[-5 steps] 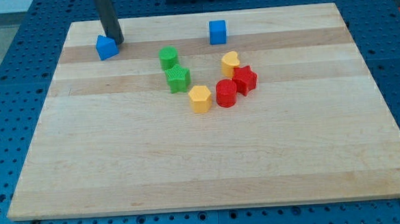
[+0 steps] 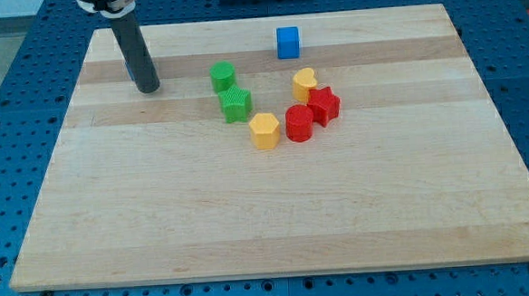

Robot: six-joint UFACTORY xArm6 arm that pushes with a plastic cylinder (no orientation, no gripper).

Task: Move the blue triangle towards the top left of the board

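My tip [image 2: 148, 88] rests on the board near its top left. The rod stands in front of the blue triangle [image 2: 128, 73] and hides nearly all of it; only a thin blue sliver shows at the rod's left edge. I cannot tell whether the tip touches the triangle. The wooden board [image 2: 268, 211] fills most of the view.
A blue cube [image 2: 287, 43] sits at the top centre. A green block [image 2: 223, 76] and a green star [image 2: 236, 104] lie right of my tip. Further right are a yellow heart [image 2: 305, 82], a red star [image 2: 324, 105], a red cylinder [image 2: 299, 123] and a yellow hexagon [image 2: 264, 130].
The rod has moved toward the view's bottom, from the triangle's upper right to in front of it, and now covers it. The other blocks have not moved.
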